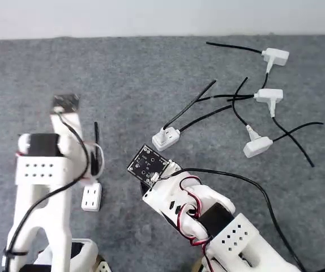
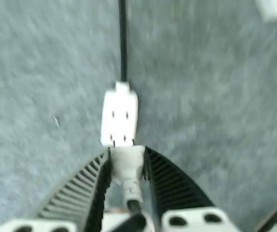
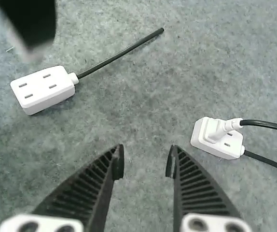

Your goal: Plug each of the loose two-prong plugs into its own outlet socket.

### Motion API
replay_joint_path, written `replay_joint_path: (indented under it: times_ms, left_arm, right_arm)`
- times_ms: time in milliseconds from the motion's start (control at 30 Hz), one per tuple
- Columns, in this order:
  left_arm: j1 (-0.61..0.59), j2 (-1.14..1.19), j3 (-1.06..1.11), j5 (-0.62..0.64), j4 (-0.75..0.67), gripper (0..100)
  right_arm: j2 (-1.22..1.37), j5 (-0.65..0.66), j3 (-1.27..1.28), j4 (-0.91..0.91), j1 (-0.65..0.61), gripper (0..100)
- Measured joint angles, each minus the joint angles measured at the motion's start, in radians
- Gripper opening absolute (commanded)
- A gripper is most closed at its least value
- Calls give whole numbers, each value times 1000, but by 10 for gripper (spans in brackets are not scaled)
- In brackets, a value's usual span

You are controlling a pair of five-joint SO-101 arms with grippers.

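The left gripper (image 2: 127, 153) clasped a boxy white plug (image 2: 128, 169), its thin prongs at the edge of a rectangular white socket block (image 2: 120, 113) on fuzzy grey carpet (image 2: 215, 96). The right gripper (image 3: 145, 157), ribbed and black, hung spread apart and empty.

We note a counter (image 1: 123, 73) covered in grey, felt-like matting with a coarse, speckled nap. Along its far edge runs a plain pale wall (image 1: 151, 17), meeting the matting in a straight line from left to right. Light even and diffuse; shadows on the grey soft and short.
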Motion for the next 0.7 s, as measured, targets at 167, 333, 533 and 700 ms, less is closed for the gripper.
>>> replay_joint_path:
  times_ms: [167,333,533,700]
  left_arm:
    - [17,-2,87,0,0,12]
    - [12,-5,87,0,-12,12]
    - [11,-5,89,0,-127,12]
    - [11,-5,222,0,-265,12]
  right_arm:
    - [0,0,0,0,0,159]
    - [0,0,0,0,0,159]
    - [0,0,0,0,0,159]
    - [0,0,0,0,0,159]
